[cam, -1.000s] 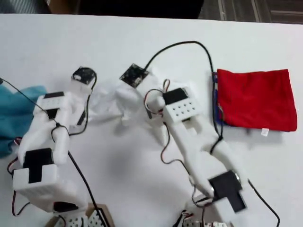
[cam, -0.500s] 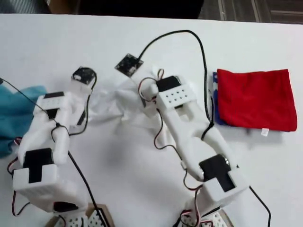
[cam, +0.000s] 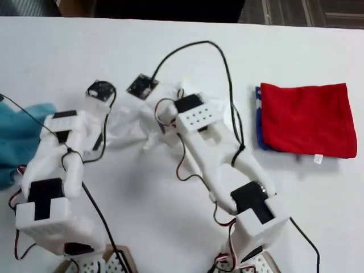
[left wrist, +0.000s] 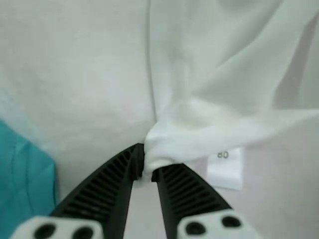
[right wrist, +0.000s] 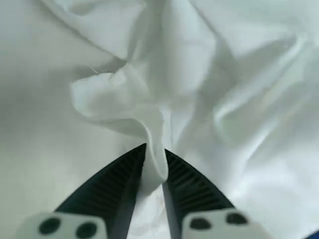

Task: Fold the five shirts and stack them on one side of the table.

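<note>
White shirt [cam: 128,122] in L pincer [left wrist: 148,168] + R pincer [right wrist: 154,172]

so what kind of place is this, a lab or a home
Probably a robotics lab or workshop bench. A white table carries a left arm and right arm with exposed wiring. Shirts serve as practice pieces: a folded red shirt, a teal shirt, and a white shirt pinched by the left gripper and right gripper.

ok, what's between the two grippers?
The crumpled white shirt spans the gap in the high view; the left gripper and right gripper each pinch a fold of it.
</note>
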`<move>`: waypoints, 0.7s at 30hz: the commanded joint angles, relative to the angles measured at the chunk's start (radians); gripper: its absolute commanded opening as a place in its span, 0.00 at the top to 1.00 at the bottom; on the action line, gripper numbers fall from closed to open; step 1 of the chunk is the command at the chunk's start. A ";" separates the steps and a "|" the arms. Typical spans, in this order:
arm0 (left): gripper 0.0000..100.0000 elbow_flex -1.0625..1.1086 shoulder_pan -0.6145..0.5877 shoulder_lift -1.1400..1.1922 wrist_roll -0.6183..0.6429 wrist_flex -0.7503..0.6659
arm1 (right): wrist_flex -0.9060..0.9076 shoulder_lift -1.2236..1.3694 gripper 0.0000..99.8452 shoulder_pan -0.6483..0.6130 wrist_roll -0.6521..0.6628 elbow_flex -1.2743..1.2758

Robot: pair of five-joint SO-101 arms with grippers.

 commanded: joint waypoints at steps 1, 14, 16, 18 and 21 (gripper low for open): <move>0.97 0.001 0.020 -0.038 0.003 -0.017 | 0.087 -0.030 0.98 0.039 0.006 -0.161; 0.98 -0.469 0.020 -0.186 -0.054 0.453 | 0.113 -0.151 0.98 0.326 0.003 -0.456; 0.98 -0.590 0.020 -0.216 -0.103 0.540 | 0.102 -0.162 0.98 0.355 0.002 -0.496; 0.98 -0.688 0.020 -0.229 -0.130 0.605 | 0.113 -0.174 0.98 0.377 0.002 -0.529; 0.98 -0.803 0.020 -0.238 -0.132 0.706 | 0.151 -0.189 0.98 0.390 0.008 -0.585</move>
